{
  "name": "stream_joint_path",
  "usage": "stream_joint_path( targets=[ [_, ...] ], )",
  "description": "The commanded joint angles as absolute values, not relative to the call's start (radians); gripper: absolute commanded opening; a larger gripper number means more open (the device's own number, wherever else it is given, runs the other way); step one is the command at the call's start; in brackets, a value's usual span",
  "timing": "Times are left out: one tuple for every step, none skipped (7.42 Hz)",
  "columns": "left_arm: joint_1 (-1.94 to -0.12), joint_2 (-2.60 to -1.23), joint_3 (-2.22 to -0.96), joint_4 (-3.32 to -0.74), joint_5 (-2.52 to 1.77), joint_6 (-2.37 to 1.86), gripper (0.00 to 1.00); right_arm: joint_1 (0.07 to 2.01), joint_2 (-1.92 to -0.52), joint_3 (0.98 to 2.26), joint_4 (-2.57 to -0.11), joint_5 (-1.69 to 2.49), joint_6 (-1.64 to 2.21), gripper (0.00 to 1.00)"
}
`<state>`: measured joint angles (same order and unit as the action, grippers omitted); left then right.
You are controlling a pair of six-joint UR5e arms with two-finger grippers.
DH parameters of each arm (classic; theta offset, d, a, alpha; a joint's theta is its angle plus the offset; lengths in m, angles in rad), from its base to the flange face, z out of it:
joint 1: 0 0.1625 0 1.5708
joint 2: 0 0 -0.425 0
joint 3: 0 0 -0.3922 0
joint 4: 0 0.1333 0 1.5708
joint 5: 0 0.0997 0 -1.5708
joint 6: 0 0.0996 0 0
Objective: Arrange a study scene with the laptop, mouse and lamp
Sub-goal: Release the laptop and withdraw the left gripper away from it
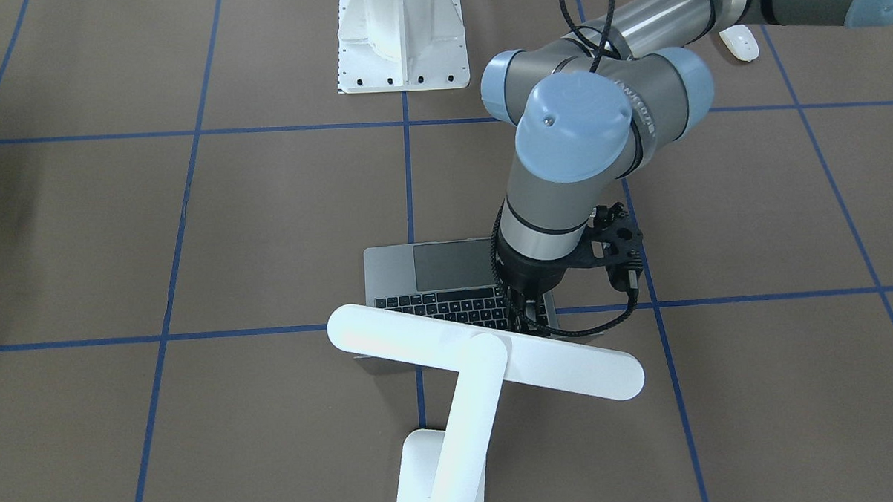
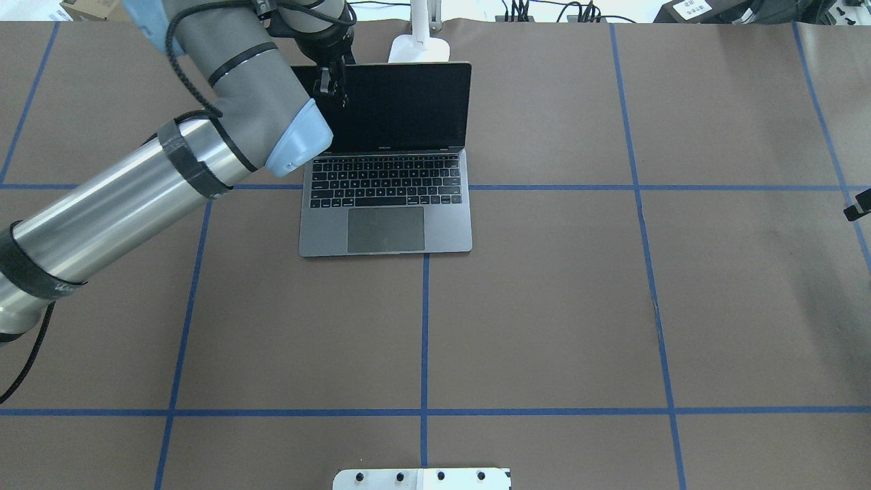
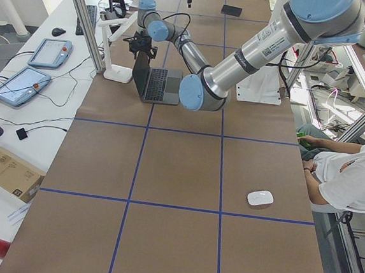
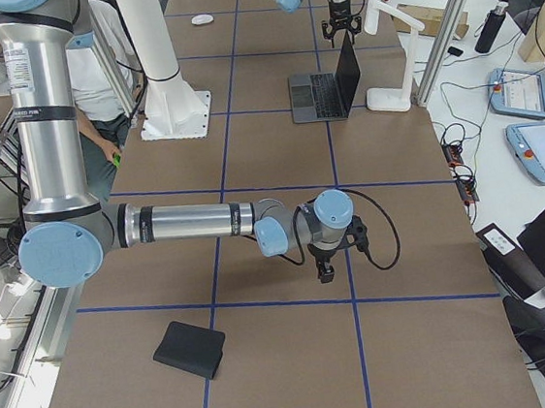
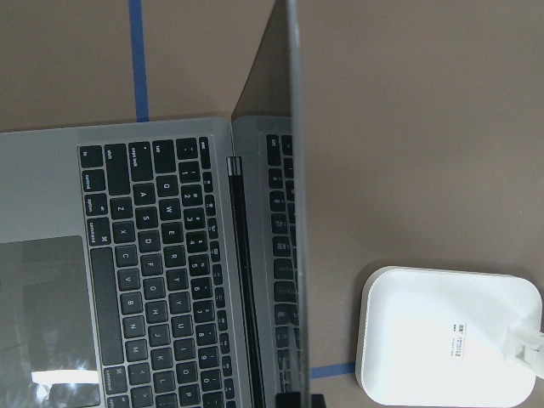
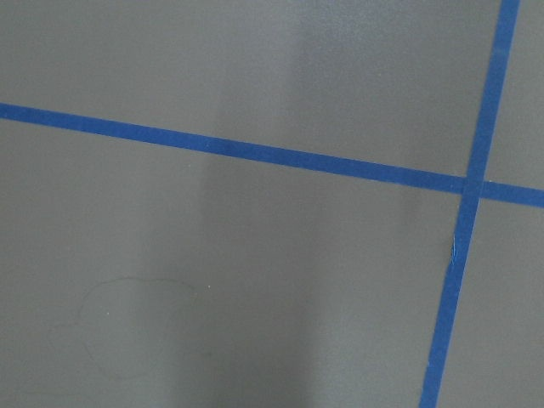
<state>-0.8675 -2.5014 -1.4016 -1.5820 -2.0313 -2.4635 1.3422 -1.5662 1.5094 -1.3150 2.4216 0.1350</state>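
Observation:
The grey laptop (image 2: 386, 204) stands open at the far middle of the table, its screen upright. My left gripper (image 2: 331, 85) hangs over the screen's top edge near its left corner. In the exterior right view (image 4: 337, 30) its fingers stand spread either side of the lid, so it looks open. The left wrist view shows the lid edge-on above the keyboard (image 5: 161, 272). The white lamp stands just behind the laptop, with its base (image 5: 450, 336) on the table and its bar head (image 1: 487, 351) above the screen. The white mouse (image 3: 260, 198) lies far off at the robot's left end, near the robot's edge. My right gripper (image 4: 326, 271) points down over bare table at the right end, and its state is unclear.
The white bolted pedestal (image 1: 402, 41) stands at the robot's edge, in the middle. A thin black square mat (image 4: 190, 349) lies at the right end of the table. A seated person (image 3: 351, 177) is beside the table. Blue tape lines (image 6: 255, 153) cross the brown surface.

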Motion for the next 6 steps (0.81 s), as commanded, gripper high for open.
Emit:
stream_joint_path(
  targets=[
    [-0.867, -2.374, -1.625, -1.504, -2.062, -2.462, 0.81, 1.344, -1.565, 1.511, -1.315, 2.422, 0.133, 0.99],
    [-0.867, -2.312, -1.726, -1.471, -2.062, -2.457, 0.81, 1.342, -1.565, 1.512, -1.315, 2.422, 0.133, 0.99],
    [-0.862, -2.222, -1.858, -1.471, -2.063, -2.392, 0.81, 1.342, -1.565, 1.513, -1.315, 2.422, 0.135, 0.99],
    [-0.862, -2.130, -1.964, -1.470, -2.081, -2.281, 0.85, 1.344, -1.557, 1.517, -1.315, 2.424, 0.135, 0.99],
    [-0.862, -2.078, -1.998, -1.456, -2.124, -2.167, 0.86, 1.342, -1.551, 1.522, -1.315, 2.424, 0.135, 0.99],
    [-0.862, -1.992, -2.060, -1.444, -2.125, -2.026, 1.00, 1.344, -1.551, 1.529, -1.313, 2.425, 0.133, 0.99]
  ],
)
